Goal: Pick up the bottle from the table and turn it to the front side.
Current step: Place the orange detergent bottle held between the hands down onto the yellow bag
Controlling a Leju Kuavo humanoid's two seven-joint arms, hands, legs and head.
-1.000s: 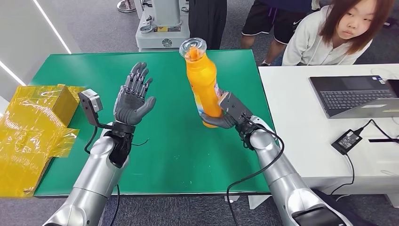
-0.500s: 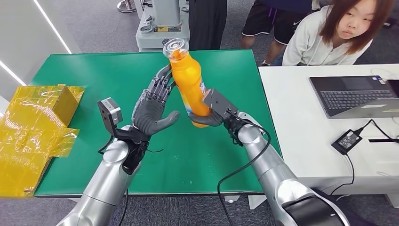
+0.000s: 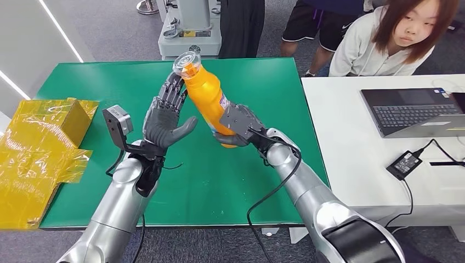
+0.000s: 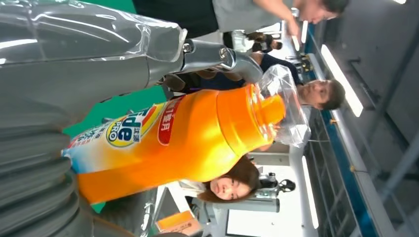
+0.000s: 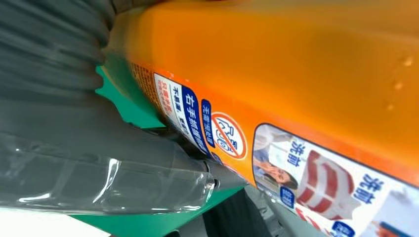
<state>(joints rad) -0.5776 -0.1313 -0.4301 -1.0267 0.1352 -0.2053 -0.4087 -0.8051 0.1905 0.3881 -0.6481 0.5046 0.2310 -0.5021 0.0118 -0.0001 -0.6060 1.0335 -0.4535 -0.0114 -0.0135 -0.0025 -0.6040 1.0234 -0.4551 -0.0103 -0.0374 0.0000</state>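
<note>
- The right hand grips the orange bottle around its lower body, holding it up off the green table.
- The bottle leans over toward the robot's left, its clear-wrapped cap up top, above the middle of the table.
- The left hand stands upright with fingers spread, palm facing the bottle. The fingertips sit right by the bottle's neck; I cannot tell whether they touch. It holds nothing.
- From the left wrist, the bottle's front label shows.
- A person in a pale top leans at the white table, beside a laptop.
- Yellow wrapping lies at the green table's left edge.
</note>
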